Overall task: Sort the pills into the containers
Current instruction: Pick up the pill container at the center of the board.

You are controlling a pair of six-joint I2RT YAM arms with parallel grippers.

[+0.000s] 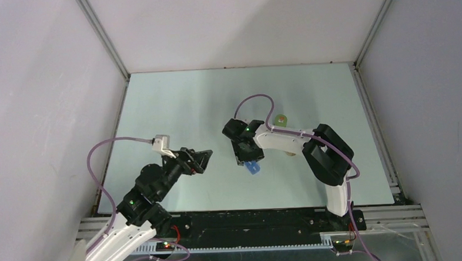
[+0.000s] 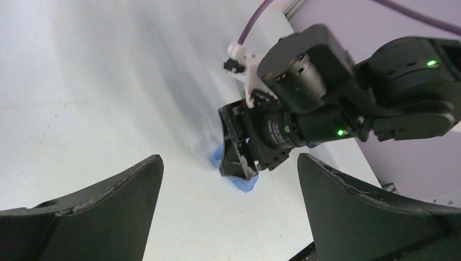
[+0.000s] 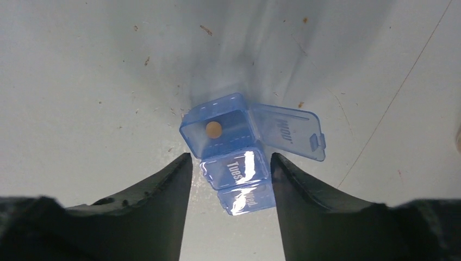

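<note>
A: What shuts the space in?
B: The biggest thing is a flat pale green table [image 1: 180, 103]. Plain grey walls [image 1: 38, 86] close it on the left, back and right, with aluminium rails [image 1: 101, 36] along the corners and edges. Broad bare surface lies toward the back and across the left half.

A: And the arms?
B: Two. The black-and-white left arm [image 1: 143, 196] reaches in from the near left corner. The black-and-white right arm [image 1: 330, 161] rises at the near right and bends across to the middle.

A: The grippers?
B: The left gripper [image 1: 199, 160] hangs left of centre, jaws spread wide and holding nothing, well clear of the left wall. The right gripper [image 3: 231, 179] points down at the table's middle. A strip of bare table separates the two.

A: Where is the task's thing?
B: One blue see-through plastic pill box [image 3: 234, 163] lies on the table right under the right gripper, well apart from every edge. Three compartments show. One has its lid [image 3: 291, 133], marked Mon, flipped open sideways. The other two, marked Tues and Wed, are shut. The right gripper's fingers [image 3: 163, 206] flank the Tues compartment, close against both its sides. Whether they actually pinch it I cannot tell.

A: Pills?
B: One small round orange pill [image 3: 213, 129] lies in the open compartment. Just beyond the right arm sits one small greenish thing [image 1: 282, 120], too small to name.
</note>
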